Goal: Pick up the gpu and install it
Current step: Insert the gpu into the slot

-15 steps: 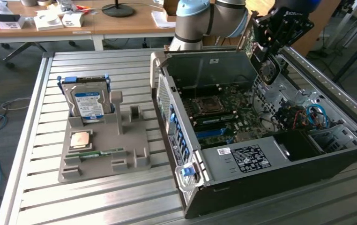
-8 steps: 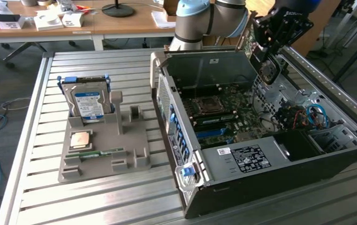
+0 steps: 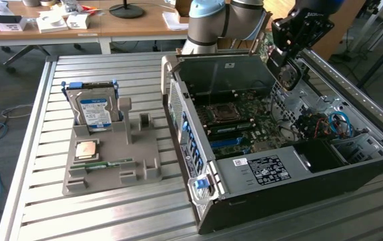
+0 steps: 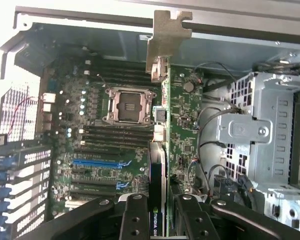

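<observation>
My gripper [image 3: 291, 47] hangs over the far right part of the open computer case [image 3: 198, 150] and is shut on the gpu [image 3: 289, 78]. The card hangs on edge, its black round fan facing outward, above the case's interior. In the wrist view the gpu [image 4: 157, 165] runs edge-on away from my gripper [image 4: 159, 202], and its silver end bracket [image 4: 166, 42] points toward the case's rear wall. Under it lies the green motherboard [image 4: 105, 125] with a blue expansion slot [image 4: 100, 163] and the processor socket [image 4: 129, 105].
A grey parts holder [image 3: 111, 155] on the slatted table at the exterior view's left carries a silver-and-blue hard drive [image 3: 96, 108], a processor chip [image 3: 86, 149] and a thin memory stick [image 3: 114, 163]. The metal drive cage [image 4: 270, 130] and cables [image 3: 329, 125] crowd the case's right side.
</observation>
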Motion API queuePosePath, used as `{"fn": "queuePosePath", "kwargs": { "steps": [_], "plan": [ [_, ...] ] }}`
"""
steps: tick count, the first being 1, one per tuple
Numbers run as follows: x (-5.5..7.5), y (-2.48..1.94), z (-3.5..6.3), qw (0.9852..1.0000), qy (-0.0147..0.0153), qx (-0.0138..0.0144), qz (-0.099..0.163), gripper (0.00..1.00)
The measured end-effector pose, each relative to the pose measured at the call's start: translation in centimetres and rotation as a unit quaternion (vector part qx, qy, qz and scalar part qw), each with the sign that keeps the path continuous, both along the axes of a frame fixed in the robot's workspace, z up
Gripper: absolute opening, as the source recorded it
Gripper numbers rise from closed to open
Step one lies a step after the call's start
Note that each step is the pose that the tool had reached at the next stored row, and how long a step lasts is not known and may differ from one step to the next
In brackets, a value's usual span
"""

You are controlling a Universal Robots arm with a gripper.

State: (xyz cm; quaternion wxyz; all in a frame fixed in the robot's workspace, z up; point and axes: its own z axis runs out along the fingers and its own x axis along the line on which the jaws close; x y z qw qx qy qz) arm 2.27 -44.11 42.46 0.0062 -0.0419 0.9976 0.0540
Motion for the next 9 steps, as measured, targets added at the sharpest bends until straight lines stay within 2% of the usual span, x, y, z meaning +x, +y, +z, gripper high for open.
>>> {"fn": "queuePosePath", "kwargs": {
  "steps": [5, 9],
  "plan": [
    [-0.05, 0.0, -0.01, 0.9993, 0.0, -0.0017, 0.036, 0.27],
    [-0.08, 0.01, -0.02, 0.9978, 0.0, -0.0035, 0.066, 0.27]
  ]
}}
